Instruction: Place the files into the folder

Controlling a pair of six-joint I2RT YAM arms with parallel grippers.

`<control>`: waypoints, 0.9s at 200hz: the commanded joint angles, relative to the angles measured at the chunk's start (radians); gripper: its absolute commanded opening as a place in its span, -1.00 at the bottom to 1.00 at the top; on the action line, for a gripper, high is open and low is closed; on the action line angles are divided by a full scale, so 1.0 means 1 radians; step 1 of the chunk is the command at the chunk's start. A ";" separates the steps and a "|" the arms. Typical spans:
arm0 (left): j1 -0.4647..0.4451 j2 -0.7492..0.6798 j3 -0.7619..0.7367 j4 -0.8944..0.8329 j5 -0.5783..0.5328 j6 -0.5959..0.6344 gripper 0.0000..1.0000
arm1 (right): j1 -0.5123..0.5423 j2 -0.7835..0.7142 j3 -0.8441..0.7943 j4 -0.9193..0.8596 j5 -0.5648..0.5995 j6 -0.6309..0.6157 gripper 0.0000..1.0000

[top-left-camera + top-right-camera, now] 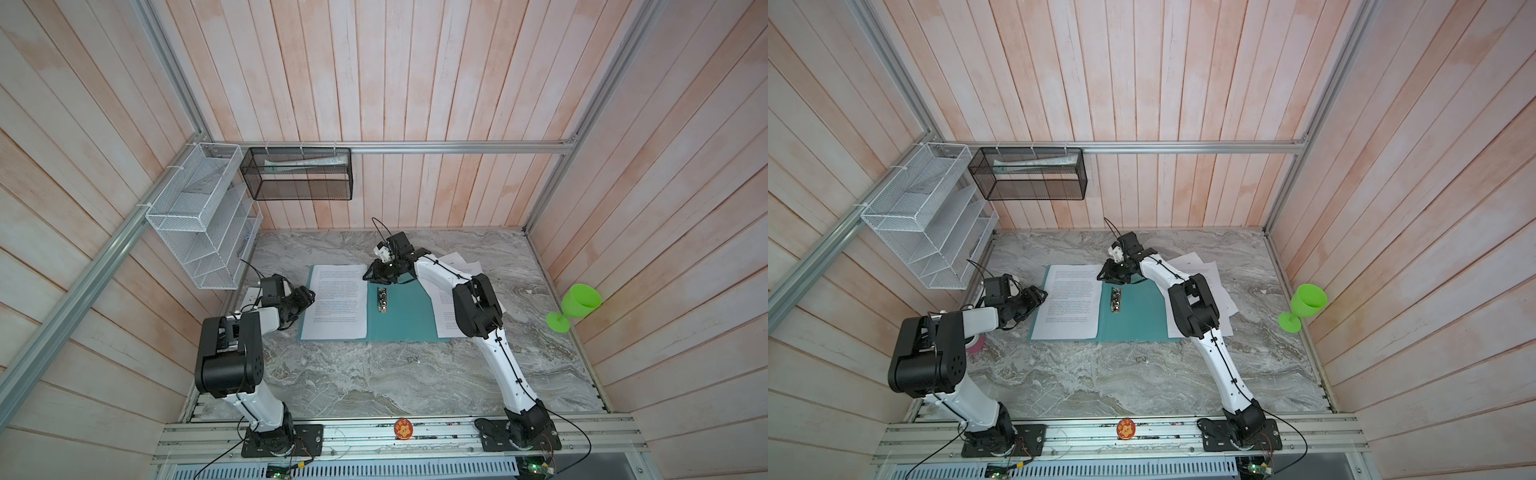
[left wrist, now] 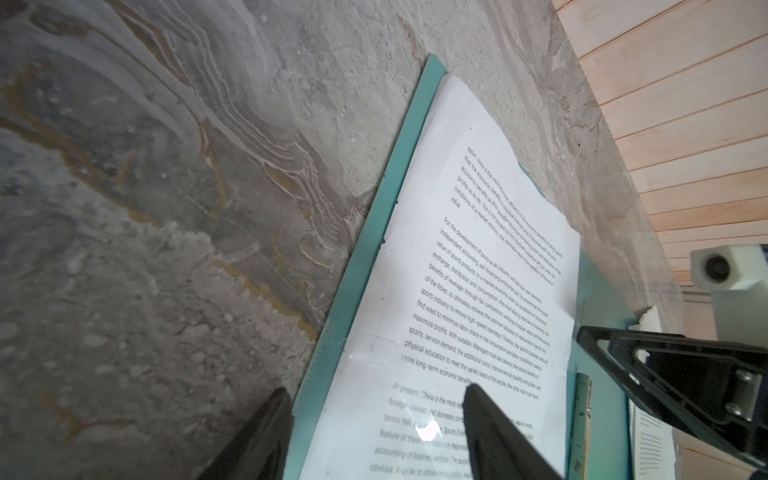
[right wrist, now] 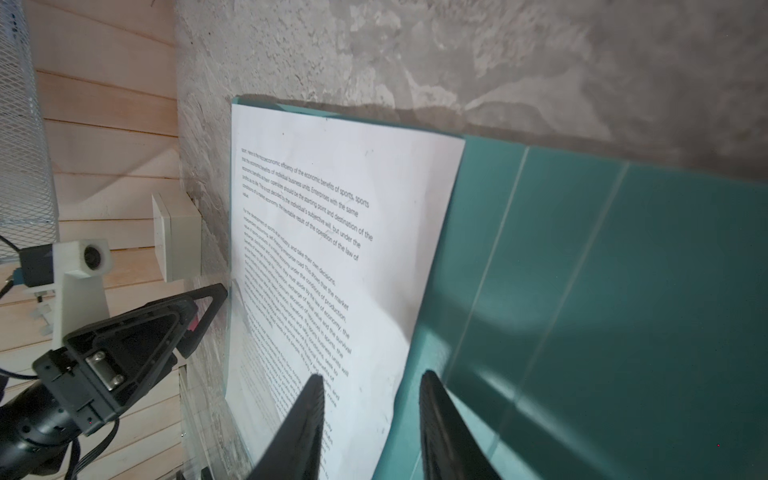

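The teal folder (image 1: 403, 316) (image 1: 1138, 320) lies open and flat mid-table, with its metal clip (image 1: 382, 299) (image 1: 1115, 300) (image 2: 582, 415) along the spine. One printed sheet of the files (image 1: 336, 303) (image 1: 1069, 303) (image 2: 478, 270) (image 3: 332, 208) rests on its left cover. More files (image 1: 442, 324) (image 1: 1204, 274) lie to the folder's right, partly under my right arm. My left gripper (image 1: 309, 296) (image 1: 1042, 296) (image 2: 376, 399) is open, straddling the folder's left edge. At the folder's far edge my right gripper (image 1: 374, 274) (image 1: 1105, 276) (image 3: 372, 378) is open over the sheet's inner edge.
A white wire rack (image 1: 199, 224) and a black mesh basket (image 1: 297, 174) hang on the back left walls. A green goblet (image 1: 575, 305) stands at the right wall. A white socket block (image 3: 176, 237) sits by the left wall to the left of the folder.
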 commanded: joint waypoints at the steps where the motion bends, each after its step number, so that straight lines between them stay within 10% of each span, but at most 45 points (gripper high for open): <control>1: 0.002 0.049 -0.024 -0.098 -0.004 -0.005 0.34 | 0.016 -0.001 -0.049 -0.018 -0.025 -0.010 -0.27; 180: 0.003 0.055 -0.024 -0.097 -0.010 -0.015 0.29 | 0.094 -0.230 -0.405 0.190 -0.134 0.111 -0.41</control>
